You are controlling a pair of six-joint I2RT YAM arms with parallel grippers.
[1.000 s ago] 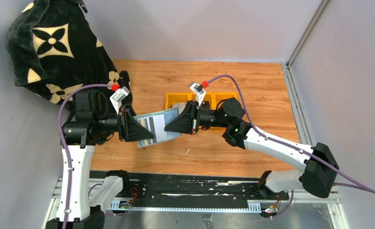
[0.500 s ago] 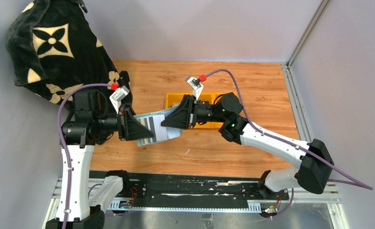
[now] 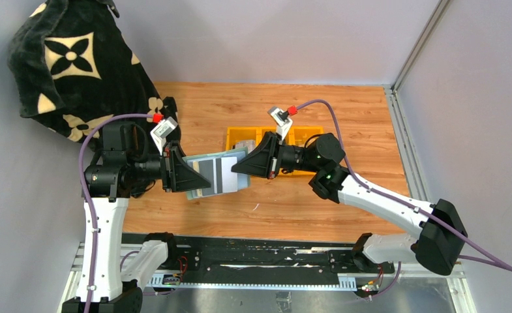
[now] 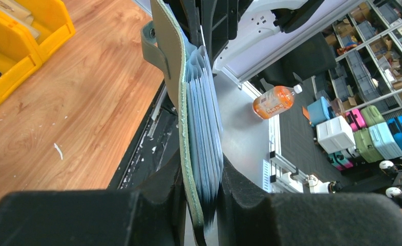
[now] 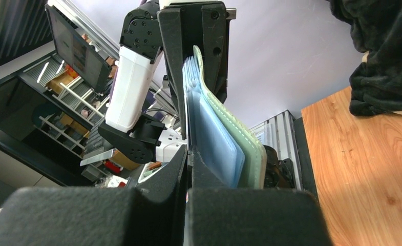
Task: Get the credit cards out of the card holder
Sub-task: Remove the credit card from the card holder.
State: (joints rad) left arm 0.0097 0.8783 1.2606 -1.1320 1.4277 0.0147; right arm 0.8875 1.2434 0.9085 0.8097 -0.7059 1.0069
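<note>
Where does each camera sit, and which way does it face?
Top external: above and behind the bases, looking down on the table; both arms show, left gripper and right gripper both at the card holder.
Left wrist: on the left arm, facing the right arm along its own fingers clamping the card holder; yellow bin aside.
Right wrist: facing the left arm past its shut fingers.
Shared: both wrist views show the card holder edge-on, from opposite ends.

No letters, numbers or brand names are being shown legibly in any view, the card holder [image 3: 207, 162] included. Only cream flower and diamond motifs are being displayed on the black cloth [image 3: 77, 72]; any print on the orange bottle [image 4: 274, 101] is being rendered too small to read.
</note>
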